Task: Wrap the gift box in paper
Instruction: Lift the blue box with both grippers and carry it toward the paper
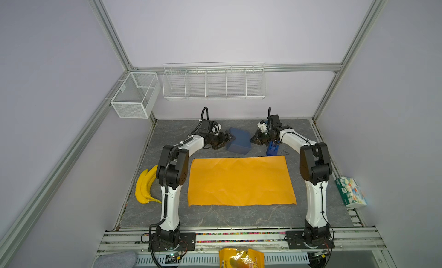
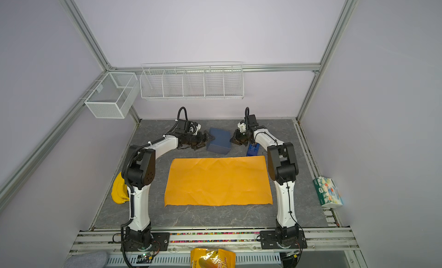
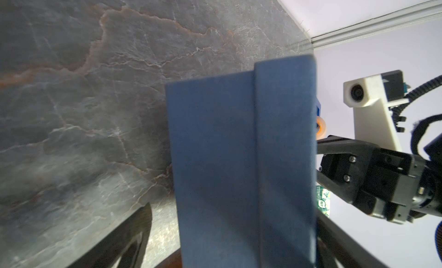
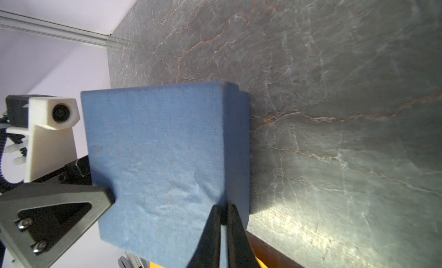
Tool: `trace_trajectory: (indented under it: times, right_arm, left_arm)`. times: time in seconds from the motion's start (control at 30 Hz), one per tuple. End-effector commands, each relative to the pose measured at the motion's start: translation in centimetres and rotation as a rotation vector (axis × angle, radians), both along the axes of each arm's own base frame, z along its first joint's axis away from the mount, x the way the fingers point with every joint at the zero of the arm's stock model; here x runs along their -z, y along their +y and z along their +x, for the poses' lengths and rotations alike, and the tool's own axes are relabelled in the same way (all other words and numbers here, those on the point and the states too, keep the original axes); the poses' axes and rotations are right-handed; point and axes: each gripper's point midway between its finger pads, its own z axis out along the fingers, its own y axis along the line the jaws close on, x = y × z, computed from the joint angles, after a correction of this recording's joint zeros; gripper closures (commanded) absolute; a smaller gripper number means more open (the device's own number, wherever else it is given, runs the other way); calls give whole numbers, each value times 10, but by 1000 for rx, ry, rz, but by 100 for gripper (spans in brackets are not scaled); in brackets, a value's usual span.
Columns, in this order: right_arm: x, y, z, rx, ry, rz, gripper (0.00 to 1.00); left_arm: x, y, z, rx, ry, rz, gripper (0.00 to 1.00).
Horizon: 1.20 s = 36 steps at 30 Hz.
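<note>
The navy gift box [image 1: 239, 141] [image 2: 218, 141] lies on the grey table behind the orange paper [image 1: 241, 180] [image 2: 218, 180], which is spread flat. My left gripper [image 1: 227, 138] [image 3: 234, 214] is open and straddles the box's left side. One finger [image 3: 124, 240] stands clear of the box wall. My right gripper [image 1: 253, 140] [image 4: 223, 208] is shut. Its tips rest against the box's [image 4: 155, 159] right upper edge. Whether they pinch anything I cannot tell. The box [image 3: 239, 159] hides the left gripper's other finger for the most part.
A bright-blue tape dispenser [image 1: 272, 149] stands just behind the paper's far right corner, under the right arm. Bananas [image 1: 146, 185] lie at the left table edge and a tissue pack [image 1: 350, 191] at the right. Wire baskets [image 1: 214, 81] hang on the back wall. A yellow snack bag [image 1: 241, 257] lies in front.
</note>
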Motion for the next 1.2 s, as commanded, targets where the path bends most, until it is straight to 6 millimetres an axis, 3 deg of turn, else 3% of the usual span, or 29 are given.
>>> trace_trajectory:
  times: [0.0,0.5,0.77,0.97,1.17]
  right_arm:
    - [17,-9,-9,25,60,-37,89]
    - [12,-10,-8,27,54,-31,89]
    - [10,-12,-8,29,52,-31,89]
    - [-7,-18,-6,45,16,-30,84]
    - [-44,-29,-8,67,-50,-22,79]
  left_arm:
    - [6,-5,4,-8,17,-51,6]
    - [0,-14,9,4,16,-100,8]
    - [-5,-16,11,3,4,-106,18]
    - [-15,-15,12,-3,-17,-106,23]
    - [-43,-14,10,-3,-59,-119,24]
